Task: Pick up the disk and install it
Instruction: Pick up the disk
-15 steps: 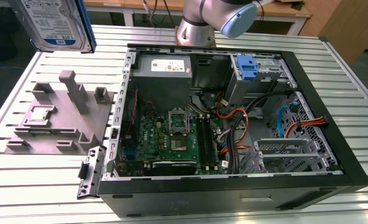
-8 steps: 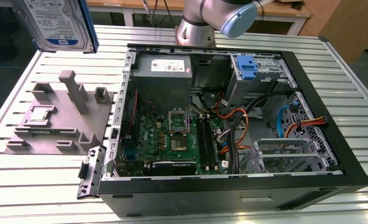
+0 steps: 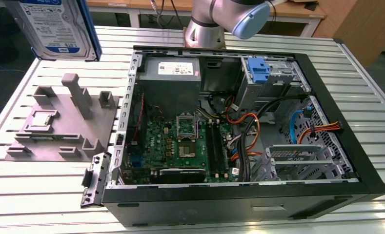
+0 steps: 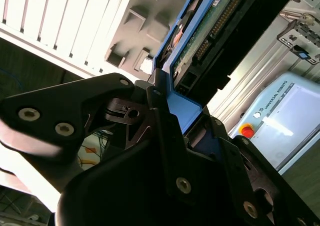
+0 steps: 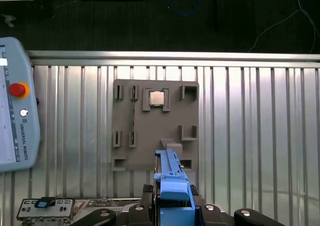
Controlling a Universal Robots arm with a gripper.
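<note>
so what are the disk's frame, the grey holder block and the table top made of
The disk's carrier looks like bright blue moulded plastic, smooth and slightly glossy. The grey holder block looks matte plastic, possibly printed: uniform dull grey with blocky posts. The table looks bare metal: ribbed slats with a silvery sheen.

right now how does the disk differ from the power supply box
The disk is held up in the hand, outside the case; the power supply box sits inside it. The disk has a blue frame; the power supply box is plain grey. Both carry labels.
</note>
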